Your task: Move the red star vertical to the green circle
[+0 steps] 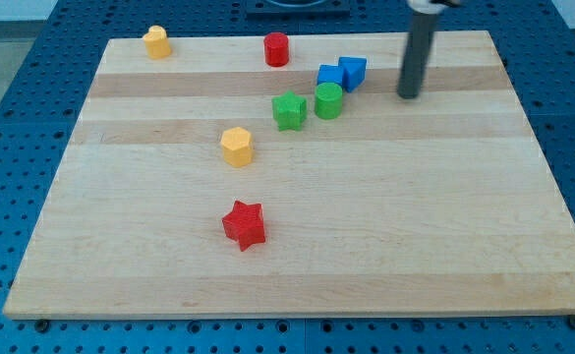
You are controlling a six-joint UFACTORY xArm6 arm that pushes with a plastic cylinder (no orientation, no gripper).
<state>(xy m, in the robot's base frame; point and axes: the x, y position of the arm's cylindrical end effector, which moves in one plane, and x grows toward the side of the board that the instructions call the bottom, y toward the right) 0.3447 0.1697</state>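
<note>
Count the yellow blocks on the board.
2. One yellow block sits near the view's top left corner; the other yellow block lies mid-board, left of the green star. None seems hidden.

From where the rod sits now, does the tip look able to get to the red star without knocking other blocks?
Probably yes. My tip stands toward the view's top right, right of the green circle. The red star lies alone lower down, and bare board lies along the diagonal between them.

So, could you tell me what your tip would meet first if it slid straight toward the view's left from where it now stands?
Probably the blue blocks: my tip stands to their right, with bare board between. The green circle lies just below that line and might be clipped instead; depth is hard to judge from this one view.
</note>
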